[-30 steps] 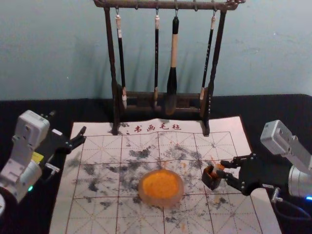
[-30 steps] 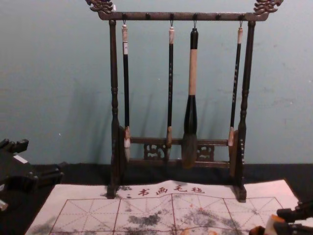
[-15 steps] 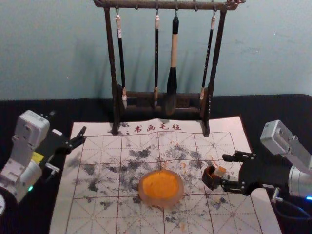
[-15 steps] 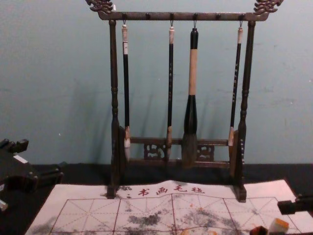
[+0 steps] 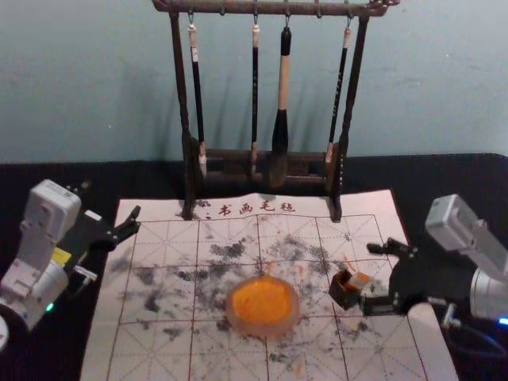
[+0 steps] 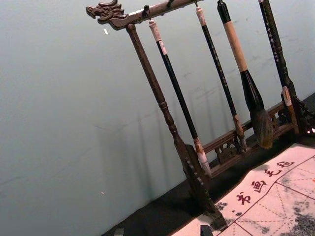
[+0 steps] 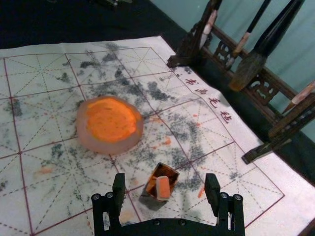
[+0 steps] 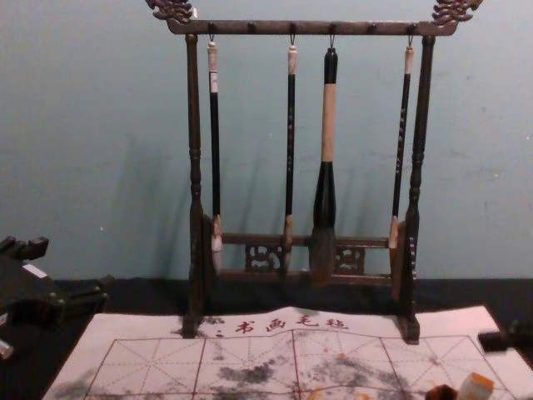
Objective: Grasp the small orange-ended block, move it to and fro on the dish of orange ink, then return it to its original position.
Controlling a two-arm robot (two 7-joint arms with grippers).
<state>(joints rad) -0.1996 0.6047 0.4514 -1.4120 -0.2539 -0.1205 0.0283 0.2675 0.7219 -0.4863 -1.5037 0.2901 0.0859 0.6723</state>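
L gripper [image 8: 73, 265] is at the L side of the chest view, idle, fingers apart, nothing in them. Next, approx. mid-mat, the dish of orange ink [image 5: 262, 302], no block on it. Just R of it, the small dark box [image 5: 343, 294] w/ the orange-ended block [image 7: 163, 188] in its mouth, upper part sticking out. Step in hand is prob. the last: block put back, grip released. Next move: back R arm straight off w/o clipping block or box, as a nudge could tip them. Block's orange shows at the upper end, pointing up &, AFAICT, a bit to the R; long axis slants from box mouth up over the R-hand rim, i.e. leaning, not plumb. Furthest R, R gripper [image 7: 165, 180]: open, fingers well apart w/ block between, gripping nothing.
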